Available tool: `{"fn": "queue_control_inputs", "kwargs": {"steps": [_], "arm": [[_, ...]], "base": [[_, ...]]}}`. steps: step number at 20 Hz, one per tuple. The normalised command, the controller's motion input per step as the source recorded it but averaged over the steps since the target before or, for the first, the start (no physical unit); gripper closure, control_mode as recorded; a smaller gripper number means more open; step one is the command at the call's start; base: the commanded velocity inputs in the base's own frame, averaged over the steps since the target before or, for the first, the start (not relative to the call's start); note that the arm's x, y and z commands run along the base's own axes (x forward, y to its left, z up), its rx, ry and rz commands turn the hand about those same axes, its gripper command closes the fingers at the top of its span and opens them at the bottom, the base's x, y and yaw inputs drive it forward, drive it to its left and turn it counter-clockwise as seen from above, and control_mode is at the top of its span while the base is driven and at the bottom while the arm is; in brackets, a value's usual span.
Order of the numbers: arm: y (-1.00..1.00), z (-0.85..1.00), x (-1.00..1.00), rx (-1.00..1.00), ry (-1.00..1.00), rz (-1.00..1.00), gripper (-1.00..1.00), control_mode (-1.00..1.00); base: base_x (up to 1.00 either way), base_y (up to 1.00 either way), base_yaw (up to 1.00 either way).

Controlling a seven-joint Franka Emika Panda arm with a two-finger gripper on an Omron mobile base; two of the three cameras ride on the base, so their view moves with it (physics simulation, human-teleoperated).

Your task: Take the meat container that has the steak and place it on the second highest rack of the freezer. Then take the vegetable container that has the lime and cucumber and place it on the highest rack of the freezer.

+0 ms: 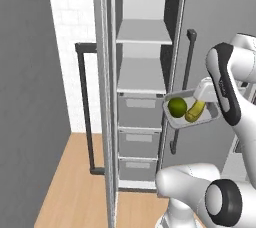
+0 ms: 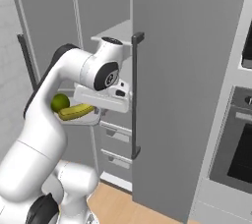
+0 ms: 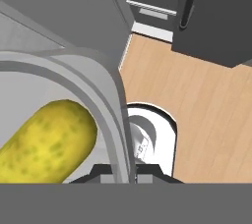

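Now we pinch our two-finger dark gripper [image 3: 129, 171] tight on the rim of the shallow grey vegetable tray [image 1: 176, 122], carrying the round dark-green lime [image 1: 177, 107] and curved yellow-green cucumber [image 1: 195, 111]; beyond, at ten o'clock, the tall grey freezer [image 1: 141, 77] stands open.

light wood floor [image 1: 70, 182] below the end effector, white brick wall [image 1: 70, 32] well off to its left past the open door, black oven stack [image 2: 236, 134] far to its right, plain grey wall panel [image 1: 25, 97] at far left
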Motion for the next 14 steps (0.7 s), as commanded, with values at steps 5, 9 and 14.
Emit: {"fn": "queue_control_inputs", "kwargs": {"steps": [5, 9, 14], "arm": [[0.00, 0.00, 0.00, 0.00, 0.00, 0.00, 1.00, 1.00], [0.00, 0.00, 0.00, 0.00, 0.00, 0.00, 1.00, 1.00], [0.00, 0.00, 0.00, 0.00, 0.00, 0.00, 1.00, 1.00]], "base": [[0.41, 0.37, -0.20], [0.38, 0.29, -0.17], [0.53, 0.27, -0.16]]}}
